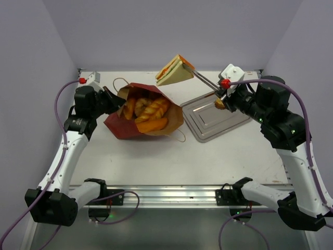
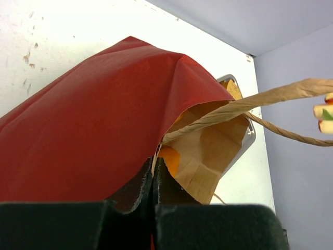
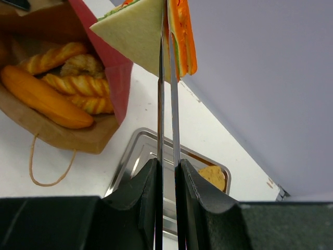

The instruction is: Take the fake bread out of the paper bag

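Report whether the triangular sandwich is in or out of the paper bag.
Out: the sandwich hangs in the tongs, raised clear of the paper bag.

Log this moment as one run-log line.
left gripper shut on paper bag rim | right gripper shut on tongs | tongs hold triangular sandwich aloft | rolls in bag | one bread piece on tray

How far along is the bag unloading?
Done: one brown piece lies on the tray. In hand: right gripper squeezes tongs holding the sandwich aloft; left gripper pinches the paper bag edge. Left: orange rolls and braided loaves inside the bag.
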